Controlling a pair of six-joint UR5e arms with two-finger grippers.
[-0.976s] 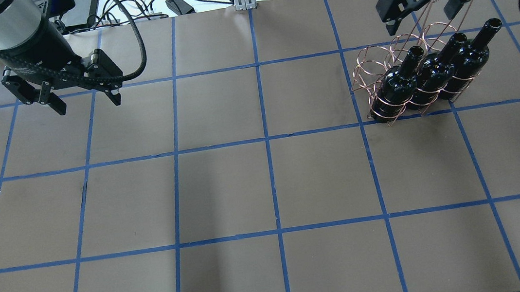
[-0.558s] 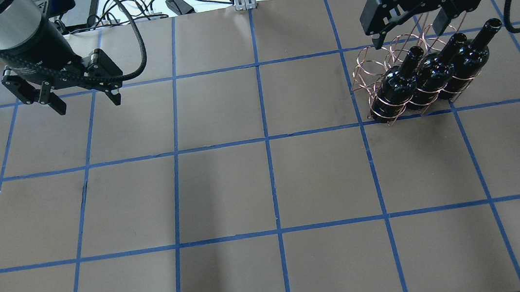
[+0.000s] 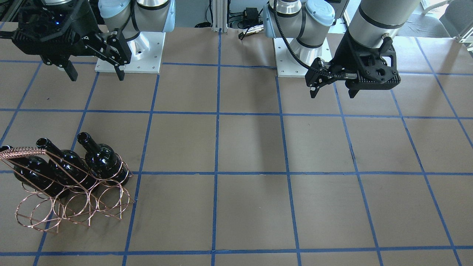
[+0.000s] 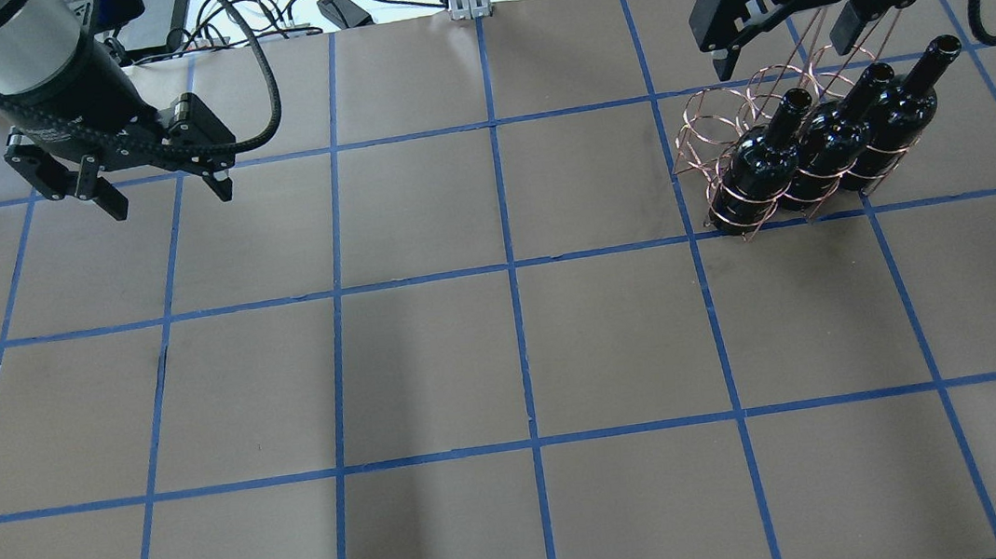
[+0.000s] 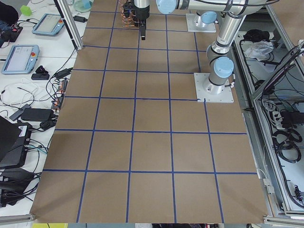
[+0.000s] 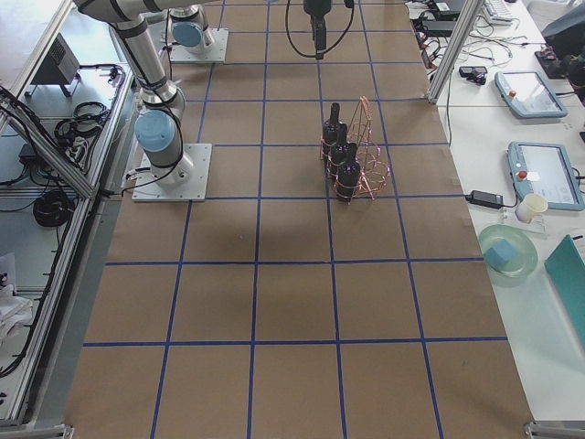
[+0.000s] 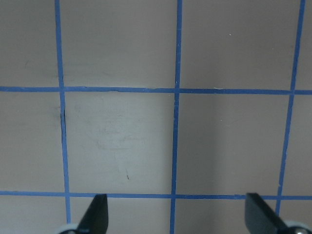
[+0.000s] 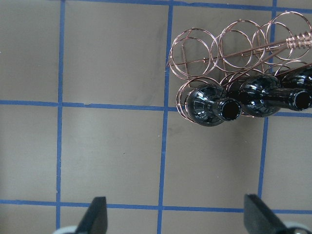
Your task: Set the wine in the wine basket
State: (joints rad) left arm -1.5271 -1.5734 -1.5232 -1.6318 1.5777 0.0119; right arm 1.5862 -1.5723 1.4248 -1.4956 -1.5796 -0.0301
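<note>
Three near-black wine bottles stand side by side in the near row of the copper wire basket (image 4: 714, 119): one on the left (image 4: 761, 160), one in the middle (image 4: 829, 139), one on the right (image 4: 897, 117). They also show in the front view (image 3: 99, 159) and in the right wrist view (image 8: 209, 105). The basket's far row of loops (image 8: 204, 48) is empty. My right gripper (image 4: 786, 50) is open and empty, high above the basket's far side. My left gripper (image 4: 170, 200) is open and empty, far to the left over bare table.
The brown table cover (image 4: 517, 362) carries a grid of blue tape lines. Cables and power bricks (image 4: 336, 7) lie beyond the far edge. The two arm bases (image 3: 129, 55) stand on white plates at the robot's side.
My right gripper has shifted a little to the left above the basket's far side, still open. The left arm, the bottles and the basket have not moved.
</note>
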